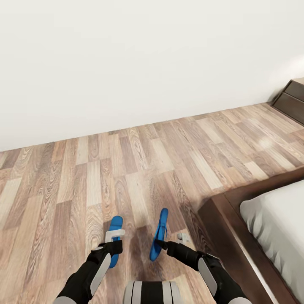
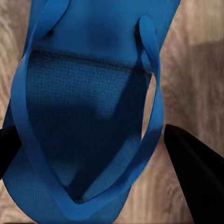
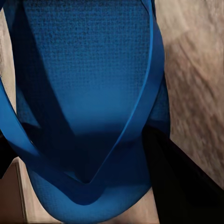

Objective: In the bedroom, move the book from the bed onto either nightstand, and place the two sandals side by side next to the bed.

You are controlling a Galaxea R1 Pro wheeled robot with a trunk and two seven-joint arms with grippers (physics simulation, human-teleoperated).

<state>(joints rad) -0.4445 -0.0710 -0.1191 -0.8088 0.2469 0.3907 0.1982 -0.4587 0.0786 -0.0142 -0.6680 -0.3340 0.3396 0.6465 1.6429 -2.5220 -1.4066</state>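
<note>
Head view: the lower centre of the frame holds both arms over the wood-plank floor (image 1: 126,169). The left hand (image 1: 113,240) sits at lower left of centre, closed on the left sandal (image 1: 115,223), whose blue sole extends toward the top of the frame beyond the white fingers and shows again below them. The right hand (image 1: 162,242) sits just right of centre, closed on the right sandal (image 1: 159,236). This sandal is turned on edge, so it appears as a narrow blue strip running up the frame. The two sandals are near each other, apart, and roughly parallel. Whether either sole touches the floor cannot be told.

The bed (image 1: 236,228) occupies the lower right corner: dark brown frame, pale mattress (image 1: 278,219) above it. The right sandal lies just left of the frame corner. A dark brown nightstand (image 1: 293,99) stands at the right edge, against the white wall (image 1: 126,63) that fills the upper half.

Left wrist view: the left sandal (image 2: 84,130) fills the centre, strap side toward the camera, thong straps meeting at the bottom of the frame. Dark fingers (image 2: 196,177) flank it at both lower edges.

Right wrist view: the right sandal (image 3: 88,93) fills the frame, straps converging low. A dark finger (image 3: 182,186) lies against its lower right edge.
</note>
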